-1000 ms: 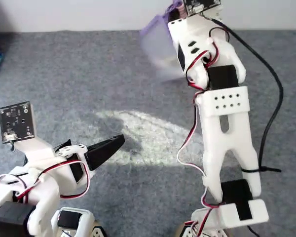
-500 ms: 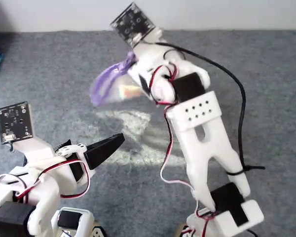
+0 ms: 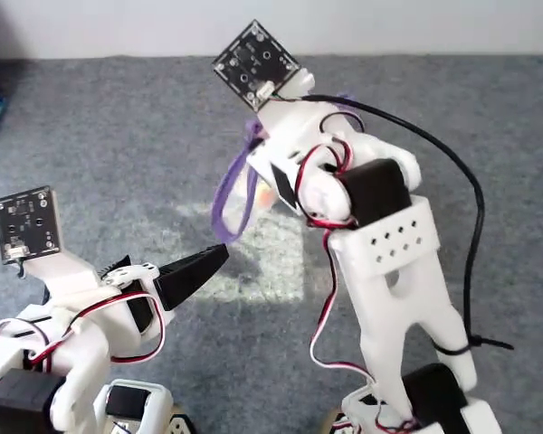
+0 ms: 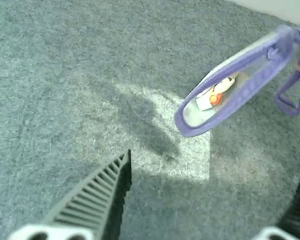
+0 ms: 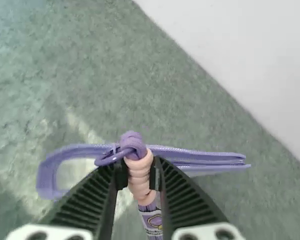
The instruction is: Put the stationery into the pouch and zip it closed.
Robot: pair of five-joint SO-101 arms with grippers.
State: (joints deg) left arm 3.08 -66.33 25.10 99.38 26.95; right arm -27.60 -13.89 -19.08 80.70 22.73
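While the right gripper (image 5: 137,165) is clamped tight on a peach ribbed piece (image 5: 138,186) tied to the pouch's purple cord knot (image 5: 131,143), the pouch (image 4: 225,95) hangs from it above the grey carpet (image 3: 118,136), near the middle of the table and ahead of the left arm.

Labels/writing:
- a small tag (image 5: 152,221) with purple print sits between the right fingers, below the peach piece. Print too small to read.
- the camera boards on both wrists (image 3: 256,61) (image 3: 29,223) have markings that are not legible.

View differences:
- left wrist view: shows the pouch side-on, clear body with a purple zip edge. Stationery (image 4: 212,97) is inside, a white piece with an orange bit. The left gripper's shadow falls on the carpet apart from the pouch, beside a bright sunlit patch (image 4: 190,150).
- right wrist view: looks along the zip line. Teeth look closed on the stretch toward the white wall (image 5: 230,55); the other end bows into a loop. Can't tell whether the zip is fully shut. Contents aren't readable from here.
- high view: the pouch shows edge-on as a thin purple loop with a little orange, partly behind the right arm's wrist.

Left gripper (image 4: 215,170): spread wide, nothing in it, low over the carpet, short of the pouch and apart from it. One ribbed finger (image 4: 110,187) points toward the sunlit patch.
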